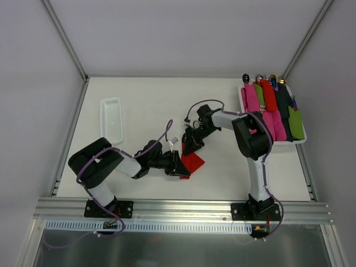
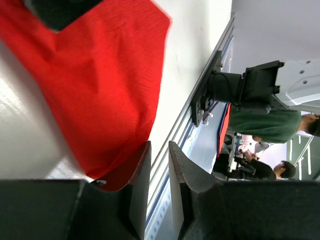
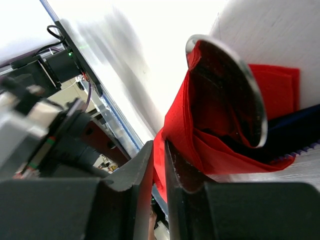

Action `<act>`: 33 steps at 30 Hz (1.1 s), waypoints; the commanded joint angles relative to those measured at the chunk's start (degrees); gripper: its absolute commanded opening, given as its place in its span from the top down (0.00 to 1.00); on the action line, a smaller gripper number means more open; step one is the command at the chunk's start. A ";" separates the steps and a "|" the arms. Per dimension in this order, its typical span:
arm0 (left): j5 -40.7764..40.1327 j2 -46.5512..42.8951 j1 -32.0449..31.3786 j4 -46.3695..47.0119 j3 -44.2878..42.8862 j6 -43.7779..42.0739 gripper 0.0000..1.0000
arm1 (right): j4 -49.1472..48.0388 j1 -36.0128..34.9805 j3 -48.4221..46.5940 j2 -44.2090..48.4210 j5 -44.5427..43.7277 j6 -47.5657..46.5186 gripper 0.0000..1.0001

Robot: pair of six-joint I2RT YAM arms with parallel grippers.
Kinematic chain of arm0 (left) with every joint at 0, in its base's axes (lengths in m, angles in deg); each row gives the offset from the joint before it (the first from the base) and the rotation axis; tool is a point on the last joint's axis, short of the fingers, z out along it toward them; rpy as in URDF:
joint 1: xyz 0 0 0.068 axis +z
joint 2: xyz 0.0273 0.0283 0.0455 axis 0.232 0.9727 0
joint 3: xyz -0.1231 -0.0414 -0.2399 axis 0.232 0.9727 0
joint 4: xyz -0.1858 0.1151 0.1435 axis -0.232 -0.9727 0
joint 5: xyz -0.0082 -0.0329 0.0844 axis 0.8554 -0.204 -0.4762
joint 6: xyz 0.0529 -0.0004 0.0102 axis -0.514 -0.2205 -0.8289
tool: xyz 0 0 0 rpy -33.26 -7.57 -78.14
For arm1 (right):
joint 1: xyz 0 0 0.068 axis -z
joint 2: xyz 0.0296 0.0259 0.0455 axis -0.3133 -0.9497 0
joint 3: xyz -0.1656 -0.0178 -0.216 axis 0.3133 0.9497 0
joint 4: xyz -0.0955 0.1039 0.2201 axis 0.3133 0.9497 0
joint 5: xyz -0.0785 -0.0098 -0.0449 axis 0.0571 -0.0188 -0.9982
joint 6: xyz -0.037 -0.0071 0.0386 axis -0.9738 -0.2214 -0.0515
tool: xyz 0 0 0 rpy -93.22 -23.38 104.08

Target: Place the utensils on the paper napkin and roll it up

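Black left gripper (image 2: 160, 145), nearest the bases: jaws a narrow slit with nothing between, one finger just beside the near corner of the red paper napkin (image 1: 194, 162). Napkin lies mid-table, a spoon (image 3: 225, 90) in its raised fold. Beyond, the right gripper (image 3: 159, 145) appears to pinch the paper's edge, we think to draw it over the utensil.

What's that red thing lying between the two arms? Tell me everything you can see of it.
It is a red paper napkin, thin, plain and matte, lying on the white table between the two arms. One edge is lifted and folded over a shiny metal spoon, whose bowl reflects the red. The right arm's jaws appear to pinch that raised edge; the left arm's jaws, slightly apart, are just beside another corner with nothing between them.
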 commanded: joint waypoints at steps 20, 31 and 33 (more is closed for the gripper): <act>0.01 4.90 0.11 9.17 2.95 3.63 0.78 | 0.78 -0.27 -0.39 -1.57 -8.56 -3.43 0.85; -1.41 -5.89 -0.07 -8.57 -5.76 -7.04 0.76 | 0.96 -0.27 -0.47 -1.48 -8.39 -4.22 0.86; -0.79 -2.30 0.02 -5.31 -5.23 -5.19 0.76 | 0.96 -0.18 -0.48 -1.48 -8.38 -4.31 0.86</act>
